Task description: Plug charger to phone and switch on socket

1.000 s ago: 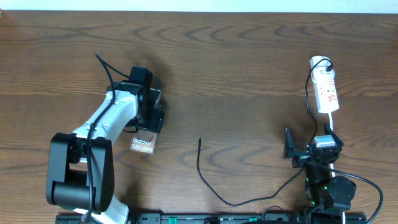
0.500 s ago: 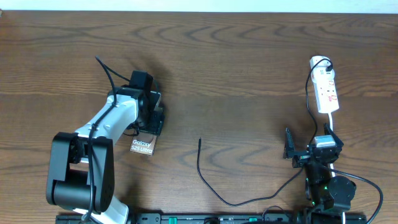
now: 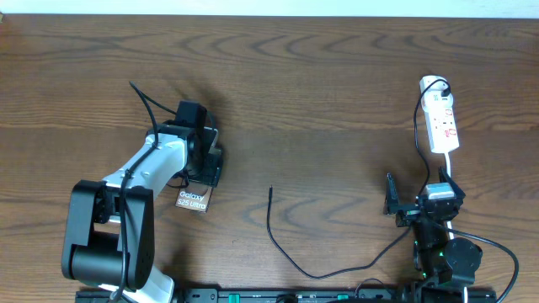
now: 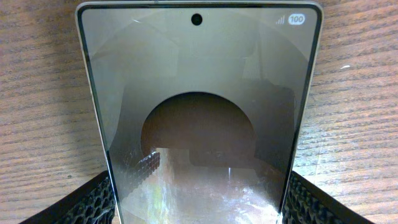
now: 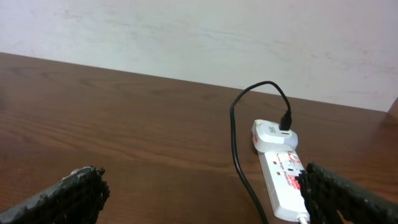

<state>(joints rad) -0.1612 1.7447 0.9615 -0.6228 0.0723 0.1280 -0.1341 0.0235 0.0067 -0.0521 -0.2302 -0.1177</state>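
Left gripper (image 3: 206, 164) — jaws clamped on the phone (image 4: 199, 124), left of centre. Right gripper (image 5: 214, 196) — jaws wide, empty. We log the charger (image 3: 269, 215) loose mid-surface, apart from the phone; socket (image 3: 442, 124) far right.

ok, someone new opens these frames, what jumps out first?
The phone fills the left wrist view, screen up, with the left gripper closed across its sides at table left. The thin black cable lies loose mid-table, its tip plugged into nothing. The white power strip sits far right, ahead of the open right gripper.
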